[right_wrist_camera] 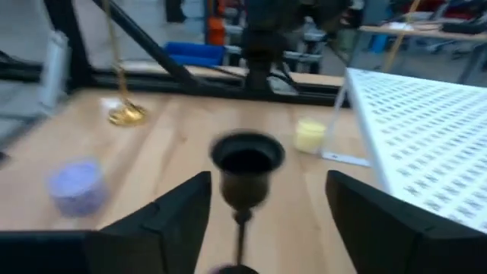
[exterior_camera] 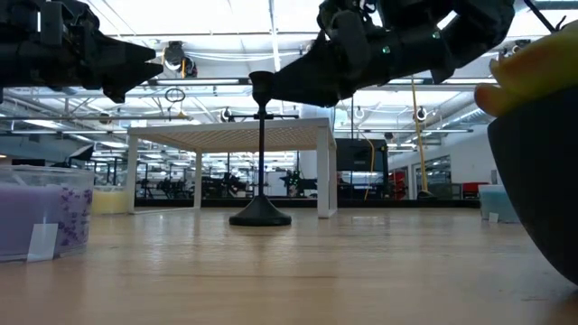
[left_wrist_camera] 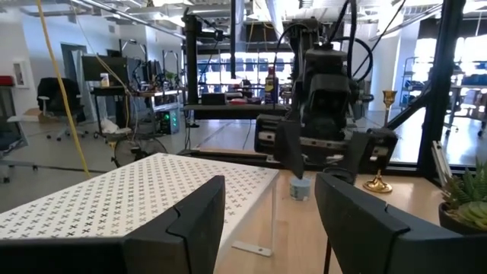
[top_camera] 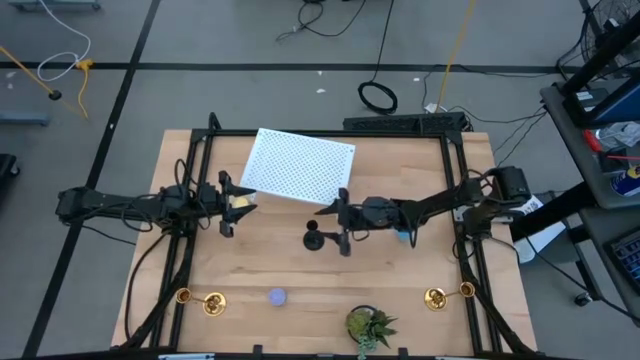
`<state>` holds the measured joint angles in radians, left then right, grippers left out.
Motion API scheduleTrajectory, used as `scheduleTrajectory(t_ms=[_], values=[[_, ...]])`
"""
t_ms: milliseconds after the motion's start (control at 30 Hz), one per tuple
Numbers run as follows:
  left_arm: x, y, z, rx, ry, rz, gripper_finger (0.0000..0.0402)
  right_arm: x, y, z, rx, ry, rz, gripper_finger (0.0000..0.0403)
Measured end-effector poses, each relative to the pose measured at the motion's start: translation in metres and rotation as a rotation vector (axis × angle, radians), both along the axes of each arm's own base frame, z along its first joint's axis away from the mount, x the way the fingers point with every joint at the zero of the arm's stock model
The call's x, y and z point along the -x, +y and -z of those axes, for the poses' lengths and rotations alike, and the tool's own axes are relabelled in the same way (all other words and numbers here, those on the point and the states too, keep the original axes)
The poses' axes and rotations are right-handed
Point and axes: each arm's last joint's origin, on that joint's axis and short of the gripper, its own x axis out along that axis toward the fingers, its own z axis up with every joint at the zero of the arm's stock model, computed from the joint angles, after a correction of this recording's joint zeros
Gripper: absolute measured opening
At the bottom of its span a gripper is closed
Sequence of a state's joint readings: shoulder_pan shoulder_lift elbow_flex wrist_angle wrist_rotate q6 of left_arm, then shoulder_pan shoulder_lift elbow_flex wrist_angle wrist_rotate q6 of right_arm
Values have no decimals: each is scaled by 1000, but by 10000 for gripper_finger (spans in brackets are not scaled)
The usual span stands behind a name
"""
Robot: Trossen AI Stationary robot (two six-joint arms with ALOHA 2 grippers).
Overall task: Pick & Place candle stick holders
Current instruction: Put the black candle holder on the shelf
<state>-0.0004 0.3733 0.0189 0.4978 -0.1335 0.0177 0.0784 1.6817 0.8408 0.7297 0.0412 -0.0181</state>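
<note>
One black candlestick (right_wrist_camera: 245,171) shows blurred between the right hand's (right_wrist_camera: 262,221) spread fingers.

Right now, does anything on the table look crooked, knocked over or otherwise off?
The white rack sits skewed to the table edges. Both gold holders stand upright near the front, and the black holder stands upright too. Nothing looks spilled or broken.

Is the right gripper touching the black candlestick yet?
Apart. In the right wrist view the black candlestick stands between the right gripper's spread fingers with bare table showing on both sides.
</note>
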Motion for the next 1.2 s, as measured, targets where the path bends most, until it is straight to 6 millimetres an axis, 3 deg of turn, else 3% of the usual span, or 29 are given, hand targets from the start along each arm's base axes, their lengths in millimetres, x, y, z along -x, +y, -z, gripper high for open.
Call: scheduleTrajectory(t_ms=[167,500,767,933,1067,1200], values=[[0,0,0,-4,2,1,212,-1,-1,3,-67,15,-25,289],[0,0,0,-13,1,-1,212,-2,-6,0,-58,-11,-11,284],[0,0,0,-11,1,-1,212,-15,-5,21,-69,-75,-37,283],[0,0,0,-6,1,1,212,-16,-7,22,-33,-102,-36,281],[0,0,0,-6,3,1,212,-16,-8,22,-32,-101,-32,262],[0,0,0,-10,5,0,212,-16,-8,23,-28,-93,-31,216]])
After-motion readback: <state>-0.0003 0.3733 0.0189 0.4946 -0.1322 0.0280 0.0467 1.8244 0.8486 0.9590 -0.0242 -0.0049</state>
